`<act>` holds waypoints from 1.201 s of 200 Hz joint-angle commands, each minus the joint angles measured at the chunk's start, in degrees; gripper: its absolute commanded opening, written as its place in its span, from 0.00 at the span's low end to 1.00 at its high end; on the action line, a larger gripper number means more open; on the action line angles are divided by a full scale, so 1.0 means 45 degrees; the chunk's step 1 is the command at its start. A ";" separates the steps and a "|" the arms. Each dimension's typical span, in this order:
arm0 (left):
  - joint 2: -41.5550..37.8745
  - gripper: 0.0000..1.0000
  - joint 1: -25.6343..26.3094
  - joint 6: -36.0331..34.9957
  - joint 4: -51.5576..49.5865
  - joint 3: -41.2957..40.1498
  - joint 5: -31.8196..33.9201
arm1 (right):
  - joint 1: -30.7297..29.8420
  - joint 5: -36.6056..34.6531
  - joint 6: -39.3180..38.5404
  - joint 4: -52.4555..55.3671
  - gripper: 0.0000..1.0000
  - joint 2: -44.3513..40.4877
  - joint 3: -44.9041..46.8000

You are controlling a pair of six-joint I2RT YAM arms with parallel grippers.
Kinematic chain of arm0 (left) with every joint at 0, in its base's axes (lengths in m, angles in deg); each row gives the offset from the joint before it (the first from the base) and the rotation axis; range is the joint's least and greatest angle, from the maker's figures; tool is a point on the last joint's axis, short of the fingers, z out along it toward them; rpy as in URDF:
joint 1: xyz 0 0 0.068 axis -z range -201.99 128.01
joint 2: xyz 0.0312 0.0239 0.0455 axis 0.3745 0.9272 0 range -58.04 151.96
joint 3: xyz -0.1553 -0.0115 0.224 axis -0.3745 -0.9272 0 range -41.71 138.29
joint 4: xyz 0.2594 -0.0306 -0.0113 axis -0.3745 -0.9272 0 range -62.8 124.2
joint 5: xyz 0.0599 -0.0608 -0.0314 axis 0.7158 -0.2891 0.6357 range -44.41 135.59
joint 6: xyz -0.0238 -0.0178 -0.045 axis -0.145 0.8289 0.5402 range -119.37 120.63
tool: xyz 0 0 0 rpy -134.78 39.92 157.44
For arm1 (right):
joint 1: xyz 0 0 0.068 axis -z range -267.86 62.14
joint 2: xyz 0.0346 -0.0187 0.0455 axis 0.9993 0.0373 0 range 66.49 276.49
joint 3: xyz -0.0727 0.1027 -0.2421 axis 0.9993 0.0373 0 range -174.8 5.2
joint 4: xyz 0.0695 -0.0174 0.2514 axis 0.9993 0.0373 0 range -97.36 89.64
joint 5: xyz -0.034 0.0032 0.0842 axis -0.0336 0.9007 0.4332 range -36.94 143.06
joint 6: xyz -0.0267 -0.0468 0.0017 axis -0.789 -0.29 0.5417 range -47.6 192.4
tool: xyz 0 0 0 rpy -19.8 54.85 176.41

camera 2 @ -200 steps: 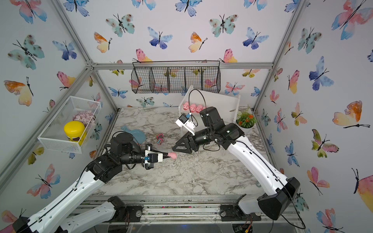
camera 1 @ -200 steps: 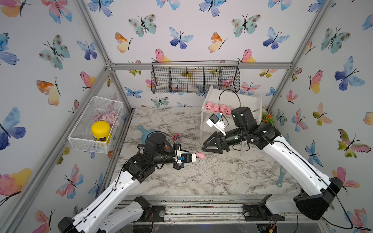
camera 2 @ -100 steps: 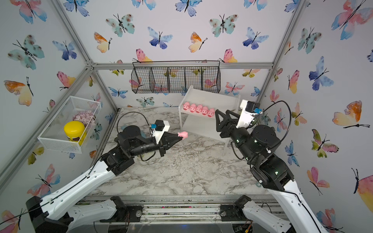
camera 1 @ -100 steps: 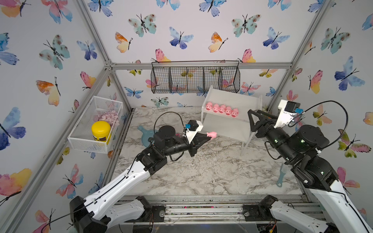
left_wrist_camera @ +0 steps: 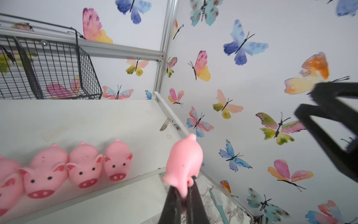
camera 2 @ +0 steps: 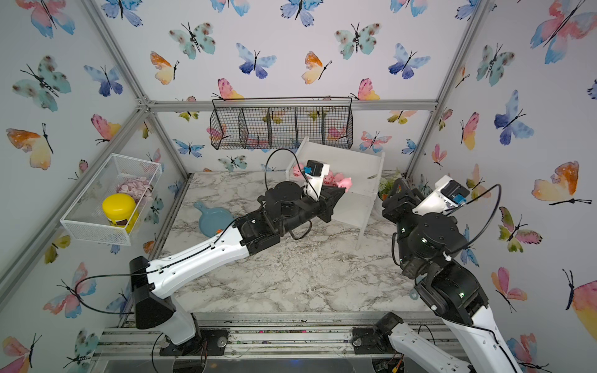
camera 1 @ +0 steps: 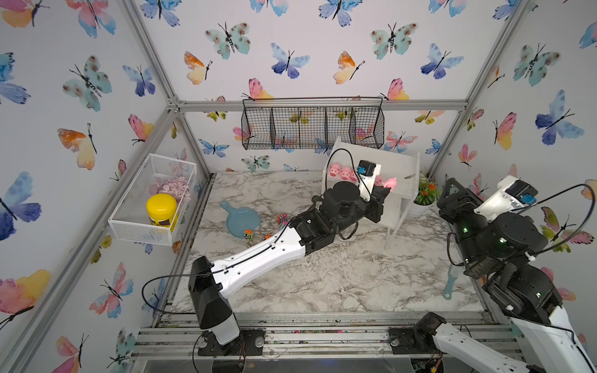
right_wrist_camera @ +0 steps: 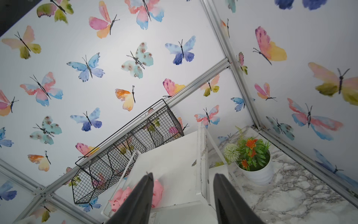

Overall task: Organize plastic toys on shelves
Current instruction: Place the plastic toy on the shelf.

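My left gripper (left_wrist_camera: 184,191) is shut on a pink pig (left_wrist_camera: 185,157) by its lower end. It holds the pig (camera 1: 390,183) above the top board of the white shelves (camera 1: 400,168), to the right of a row of several pigs (left_wrist_camera: 85,166) that stand there with their snouts outward. Small toy trucks (camera 1: 282,219) lie on the marble table beside the left arm. My right gripper (right_wrist_camera: 184,186) is open with nothing between its fingers, off to the right of the shelves (camera 2: 358,168) and pointing at them.
A blue pan dish (camera 1: 242,219) lies left of the trucks. A white mesh basket (camera 1: 129,222) with a yellow jar (camera 1: 161,210) hangs on the left wall, and a black wire basket (camera 1: 311,126) hangs above the shelves. A potted plant (camera 1: 426,193) stands right of the shelves, and a teal brush (camera 1: 450,284) lies by the right wall.
My left arm has carried the pig from mid-table up to the top shelf, past the row's right end. My right arm pulled back from the middle to the right side.
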 commanded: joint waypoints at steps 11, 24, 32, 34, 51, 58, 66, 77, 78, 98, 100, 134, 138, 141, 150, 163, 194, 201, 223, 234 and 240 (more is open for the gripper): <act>0.1615 0.01 0.0261 0.0382 -0.1136 0.2022 0.2181 | -0.0003 -0.0326 -0.0202 0.0260 0.55 0.0069 -0.0214; 0.2098 0.01 0.0327 0.0378 -0.1111 0.2590 0.2351 | -0.0019 -0.0192 -0.0302 0.0239 0.55 0.0089 -0.0234; 0.2358 0.01 0.0330 0.0378 -0.1111 0.2869 0.2484 | -0.0010 -0.0131 -0.0330 0.0228 0.55 0.0089 -0.0253; 0.2413 0.01 0.0344 0.0362 -0.1111 0.2929 0.2531 | -0.0019 -0.0115 -0.0335 0.0232 0.55 0.0094 -0.0253; 0.2852 0.02 0.0393 0.0379 -0.1077 0.3258 0.2904 | -0.0017 -0.0014 -0.0416 0.0242 0.55 0.0089 -0.0253; 0.3027 0.02 0.0393 0.0405 -0.1059 0.3355 0.2986 | -0.0021 0.0021 -0.0443 0.0236 0.55 0.0071 -0.0236; 0.3209 0.02 0.0394 0.0464 -0.1072 0.3499 0.3122 | -0.0016 0.0066 -0.0455 0.0231 0.55 0.0057 -0.0219; 0.3426 0.02 0.0414 0.0467 -0.1100 0.3722 0.3277 | -0.0021 0.0142 -0.0485 0.0222 0.55 0.0050 -0.0214; 0.3430 0.02 0.0420 0.0467 -0.1106 0.3752 0.3286 | -0.0021 0.0143 -0.0486 0.0215 0.55 0.0050 -0.0214; 0.3930 0.05 0.0462 0.0518 -0.1303 0.4137 0.3618 | -0.0020 0.0335 -0.0463 0.0225 0.55 -0.0006 -0.0128; 0.3953 0.05 0.0455 0.0509 -0.1325 0.4154 0.3654 | -0.0012 0.0349 -0.0466 0.0217 0.55 -0.0018 -0.0119; 0.4151 0.14 0.0563 0.0487 -0.1480 0.4270 0.3800 | -0.0017 0.0494 -0.0291 0.0249 0.55 -0.0241 0.0116; 0.4176 0.14 0.0567 0.0487 -0.1498 0.4262 0.3803 | -0.0021 0.0496 -0.0281 0.0247 0.55 -0.0275 0.0136; 0.4176 0.15 0.0581 0.0469 -0.1501 0.4255 0.3800 | -0.0005 0.0511 -0.0273 0.0264 0.55 -0.0296 0.0137; 0.4234 0.16 0.0598 0.0491 -0.1559 0.4279 0.3842 | -0.0017 0.0534 -0.0251 0.0256 0.55 -0.0350 0.0156; 0.4272 0.18 0.0611 0.0472 -0.1610 0.4280 0.3903 | -0.0011 0.0592 -0.0192 0.0280 0.55 -0.0399 0.0176; 0.4387 0.28 0.0635 0.0408 -0.1717 0.4374 0.3989 | -0.0016 0.0751 -0.0040 0.0347 0.55 -0.0487 0.0254; 0.4401 0.29 0.0637 0.0387 -0.1717 0.4379 0.3962 | -0.0015 0.0768 -0.0013 0.0361 0.55 -0.0515 0.0274; 0.4448 0.32 0.0641 0.0313 -0.1679 0.4473 0.3894 | -0.0022 0.0808 0.0031 0.0372 0.55 -0.0582 0.0332; 0.4450 0.33 0.0635 0.0311 -0.1688 0.4503 0.3881 | -0.0011 0.0809 0.0022 0.0412 0.55 -0.0594 0.0313; 0.4440 0.34 0.0641 0.0308 -0.1688 0.4493 0.3823 | -0.0020 0.0829 0.0022 0.0420 0.55 -0.0585 0.0313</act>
